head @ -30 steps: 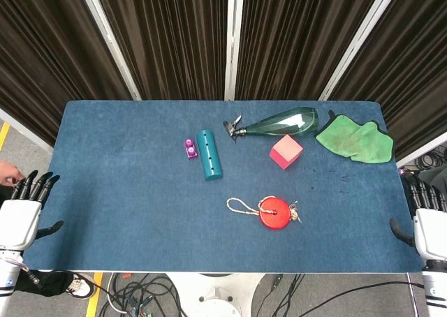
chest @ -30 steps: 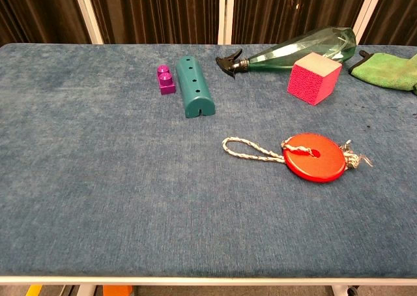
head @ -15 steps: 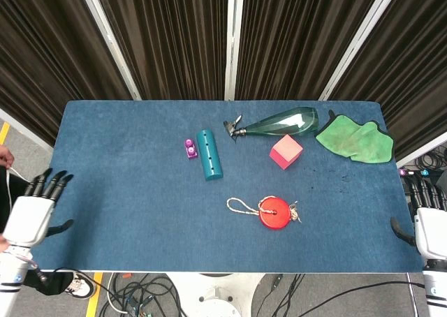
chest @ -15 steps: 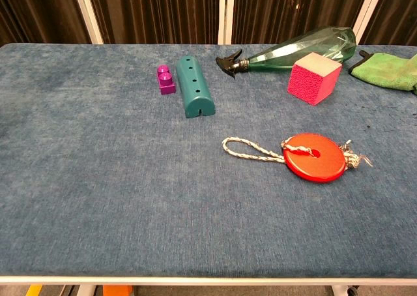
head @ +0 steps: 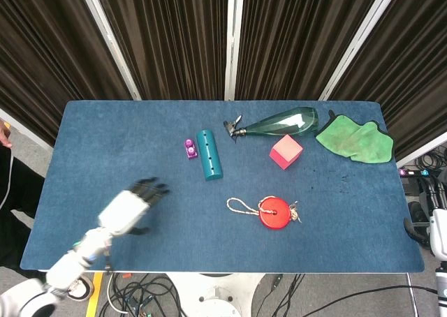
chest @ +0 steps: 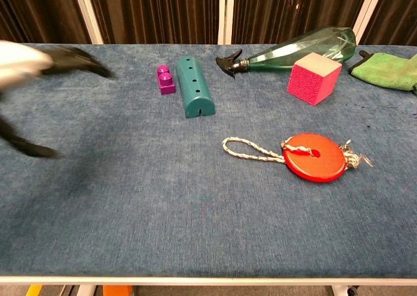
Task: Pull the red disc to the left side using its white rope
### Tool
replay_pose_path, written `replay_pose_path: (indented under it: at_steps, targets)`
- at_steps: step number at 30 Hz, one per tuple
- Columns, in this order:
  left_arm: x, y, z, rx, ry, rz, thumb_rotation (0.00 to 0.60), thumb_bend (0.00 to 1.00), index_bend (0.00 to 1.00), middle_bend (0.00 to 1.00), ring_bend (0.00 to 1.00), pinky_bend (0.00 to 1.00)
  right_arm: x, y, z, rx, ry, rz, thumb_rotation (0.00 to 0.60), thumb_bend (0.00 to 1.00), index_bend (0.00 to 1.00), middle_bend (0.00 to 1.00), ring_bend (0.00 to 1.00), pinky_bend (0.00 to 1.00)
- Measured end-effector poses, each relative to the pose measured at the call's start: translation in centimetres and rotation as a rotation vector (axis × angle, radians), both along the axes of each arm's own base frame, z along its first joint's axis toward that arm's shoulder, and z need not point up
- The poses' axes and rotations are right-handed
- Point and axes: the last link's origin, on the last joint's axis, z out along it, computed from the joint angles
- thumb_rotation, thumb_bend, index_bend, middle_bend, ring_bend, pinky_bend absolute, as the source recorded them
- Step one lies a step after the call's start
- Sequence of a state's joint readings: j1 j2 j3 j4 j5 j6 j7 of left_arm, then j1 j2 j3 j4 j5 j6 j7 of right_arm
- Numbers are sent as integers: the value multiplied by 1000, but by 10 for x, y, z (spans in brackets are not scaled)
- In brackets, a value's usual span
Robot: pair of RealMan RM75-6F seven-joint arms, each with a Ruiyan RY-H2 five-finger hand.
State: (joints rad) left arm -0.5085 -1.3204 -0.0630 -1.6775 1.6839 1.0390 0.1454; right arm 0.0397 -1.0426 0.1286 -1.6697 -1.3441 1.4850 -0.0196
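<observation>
The flat red disc is located on the blue felt-covered table, right of centre and toward the near edge. The white braided rope is threaded through the hole at the disc's centre; its loop is laid out on the cloth to the left of the disc, and a frayed knot is seen at the disc's right side. Neither disc nor rope is touched by a hand.

The left hand is positioned above the table's near-left area, well apart from the rope, with dark fingers spread and nothing held. It appears motion-blurred in the chest view. The right hand is only partly visible at the table's right edge; its state cannot be told.

Behind the disc, a pink foam cube, a green transparent spray bottle lying on its side, and a crumpled green cloth are found. A teal half-cylinder block and a small purple brick are placed just beside each other.
</observation>
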Motion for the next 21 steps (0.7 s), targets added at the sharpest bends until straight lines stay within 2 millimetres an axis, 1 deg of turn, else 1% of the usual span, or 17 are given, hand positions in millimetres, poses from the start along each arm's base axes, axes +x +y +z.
replay_pose_path:
  at_steps: [1,4,10,16,21]
  targets:
    - [11,4,-12,-34,-11,-25,600,43,126,93,0,134,-1,0,1,-4,-2,-2,600,214,0,0,0,0]
    - [33,13,-41,-106,-21,-74,600,43,127,93,0,134,-4,1,4,-10,-7,-8,600,214,0,0,0,0]
    - [60,30,-82,-191,-16,-115,600,44,127,93,0,134,-13,4,8,-18,-12,-28,600,214,0,0,0,0]
    - [76,41,-108,-244,-14,-126,600,48,127,93,0,133,-18,5,8,-21,-17,-36,600,214,0,0,0,0]
    - [84,48,-123,-283,11,-130,600,52,126,95,0,134,-18,5,8,-24,-20,-35,600,214,0,0,0,0]
